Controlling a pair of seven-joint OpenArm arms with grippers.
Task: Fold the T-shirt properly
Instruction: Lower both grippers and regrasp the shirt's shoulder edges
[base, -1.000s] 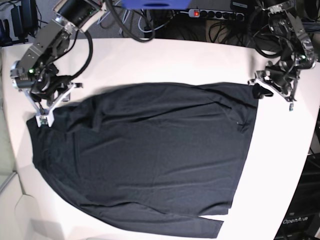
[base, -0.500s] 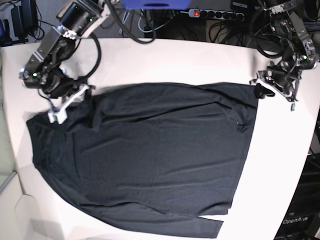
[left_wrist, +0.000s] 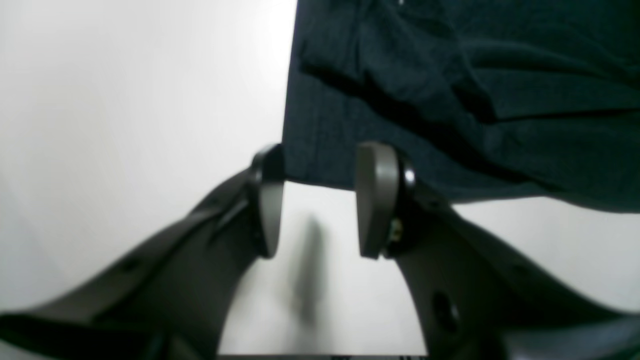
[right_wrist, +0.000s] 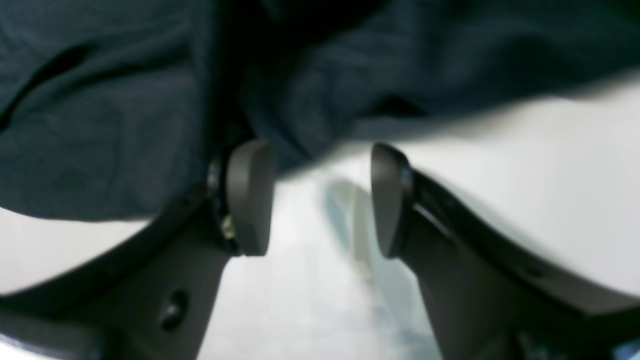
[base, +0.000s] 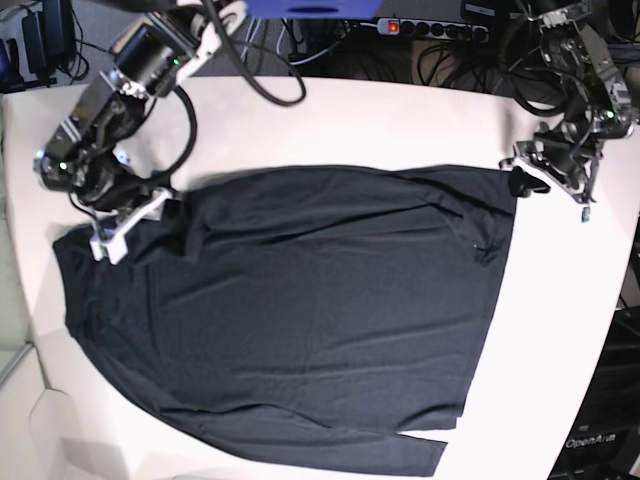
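T-shirt (base: 300, 310) fabric, black and faintly shiny, lay spread almost flat across the white table (base: 350, 120), covering most of its middle, with shallow creases running across the cloth and a narrow strip of it jutting out at the near edge. In the base view the right gripper (base: 112, 232) was at the shirt's far corner on that view's left, its white-tipped fingers moving above the border of the cloth, while the left gripper (base: 550, 185) sat at the opposite far corner, on that view's right, just beside the shirt's edge. The left wrist camera showed the left gripper (left_wrist: 317, 200) with its jaws parted and bare table between them; the shirt's (left_wrist: 450, 90) corner reached down to the fingertips, one pad (left_wrist: 375, 195) overlapping the hem and the other (left_wrist: 270, 200) just at its edge, though nothing was clamped. The right wrist camera, somewhat blurred, showed the right gripper (right_wrist: 320, 197) likewise parted, its pads well apart over white table, with a rumpled fold of the shirt (right_wrist: 125, 125) bunched just beyond the tips and one finger (right_wrist: 247, 195) above the cloth. Cables and a power strip (base: 430, 28) ran along the table's far side.
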